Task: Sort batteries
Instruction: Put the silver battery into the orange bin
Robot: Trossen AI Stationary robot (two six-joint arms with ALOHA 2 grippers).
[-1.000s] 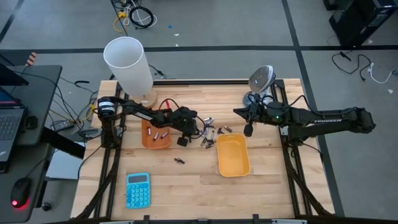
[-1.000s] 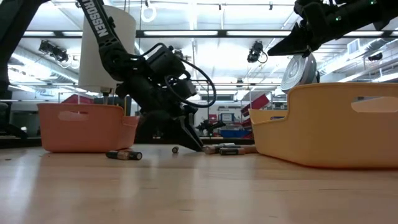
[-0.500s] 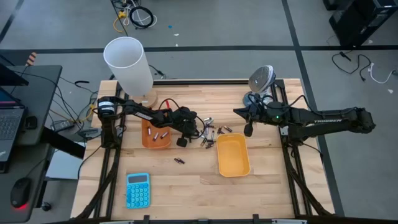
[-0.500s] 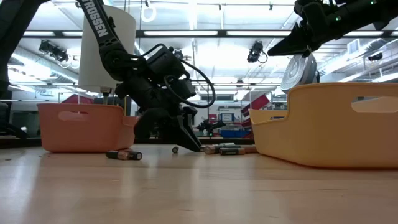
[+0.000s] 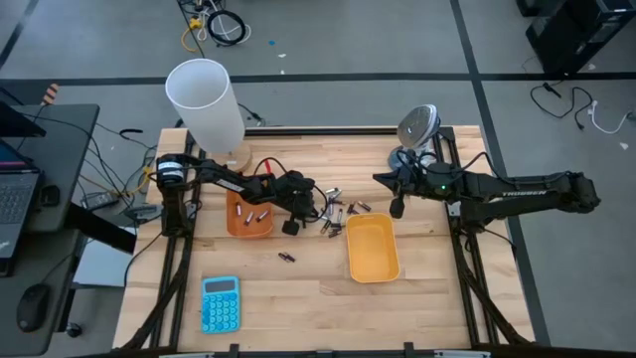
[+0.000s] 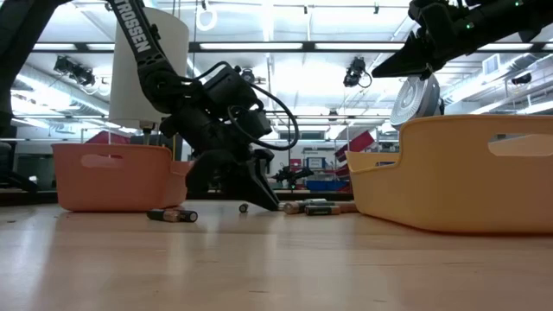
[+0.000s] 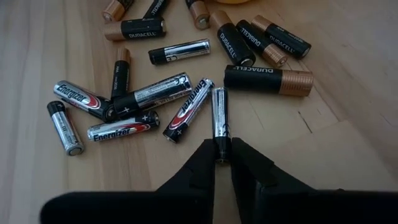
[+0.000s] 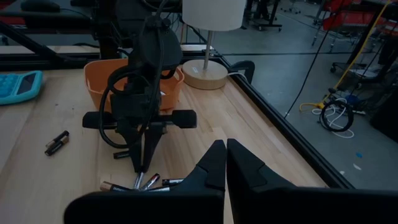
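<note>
left tool point(image 7: 222, 155) pinching end of a silver battery point(image 7: 220, 115) lying on bench point(image 7: 348, 74) | battery light, stiff, slick, rolls; grip mid-body | pile of batteries point(image 7: 186, 81) beyond | right tool point(image 8: 225, 163) clenched empty, raised apart

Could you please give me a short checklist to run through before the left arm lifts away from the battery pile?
1. Left gripper closed on the end of one silver battery: ok.
2. Only that cell between the fingers: ok; the neighbouring Energizer cell lies close beside it.
3. Grip firm enough to lift: cannot tell; only the tip is pinched.
4. Orange tray within reach, already holding batteries: ok.
5. Yellow tray on the table, looks empty: ok.
6. Right gripper shut, held above the table away from the pile: ok.
</note>
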